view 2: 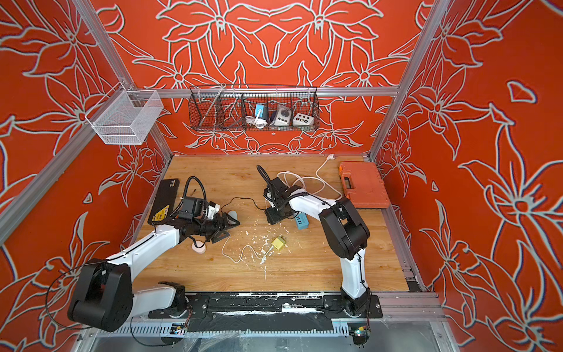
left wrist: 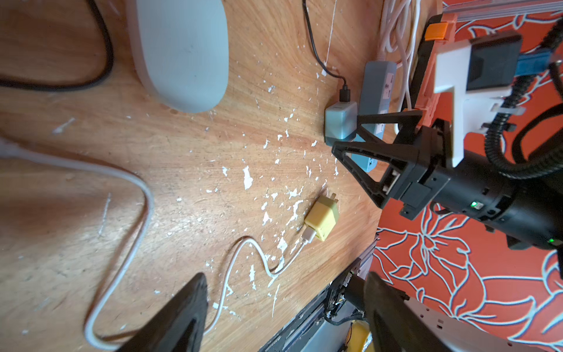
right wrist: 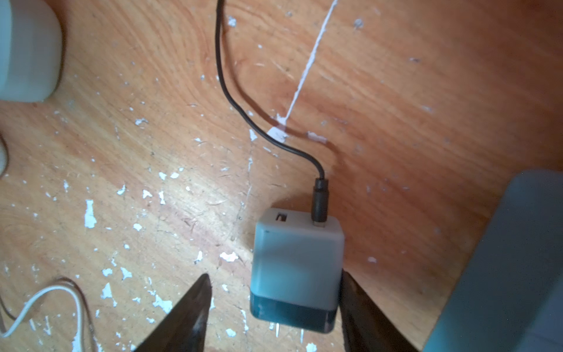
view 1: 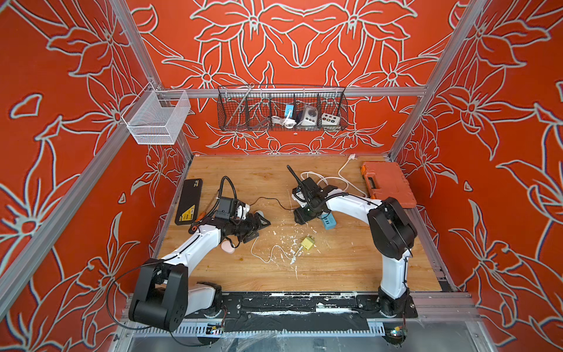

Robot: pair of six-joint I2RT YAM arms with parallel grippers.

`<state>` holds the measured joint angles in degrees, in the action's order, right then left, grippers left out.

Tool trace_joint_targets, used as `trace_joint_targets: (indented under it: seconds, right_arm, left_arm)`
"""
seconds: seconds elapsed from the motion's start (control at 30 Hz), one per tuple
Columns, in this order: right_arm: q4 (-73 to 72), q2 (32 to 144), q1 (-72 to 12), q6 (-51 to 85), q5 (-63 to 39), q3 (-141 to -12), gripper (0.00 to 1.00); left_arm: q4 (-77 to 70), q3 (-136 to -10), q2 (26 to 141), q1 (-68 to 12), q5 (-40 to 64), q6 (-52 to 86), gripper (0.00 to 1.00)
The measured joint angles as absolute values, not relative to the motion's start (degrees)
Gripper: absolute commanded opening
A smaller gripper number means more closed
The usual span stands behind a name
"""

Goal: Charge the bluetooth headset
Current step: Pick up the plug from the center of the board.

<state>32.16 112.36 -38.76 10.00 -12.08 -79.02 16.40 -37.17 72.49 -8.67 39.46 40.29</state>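
Wooden worktop (view 1: 335, 265), flecked with white. Left end effector (view 1: 262, 229) has its jaws spread and empty, with the pale grey headset (left wrist: 182, 55) just beside it. Right end effector (right wrist: 275, 275) straddles a pale blue charger (right wrist: 297, 262), not yet clamped, a gap at one finger. A black cable (right wrist: 231, 100) is plugged into the charger, and a blue power strip (right wrist: 502, 259) lies beside.

The blue power strip (right wrist: 505, 262) is blurred and cut off.
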Motion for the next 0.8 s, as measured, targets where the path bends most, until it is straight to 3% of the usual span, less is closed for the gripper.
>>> trace_joint_targets:
  seconds: [0.47, 0.8]
  right_arm:
    - [32.9, 114.1, -39.8, 11.1, -9.5, -79.4, 0.68]
    - [37.8, 120.3, -39.8, 11.3, -7.3, -88.8, 0.66]
  left_arm:
    - [16.8, -37.9, 73.3, -10.2, 38.7, 40.4, 0.78]
    - [16.9, -37.9, 73.3, -10.5, 38.4, 40.5, 0.78]
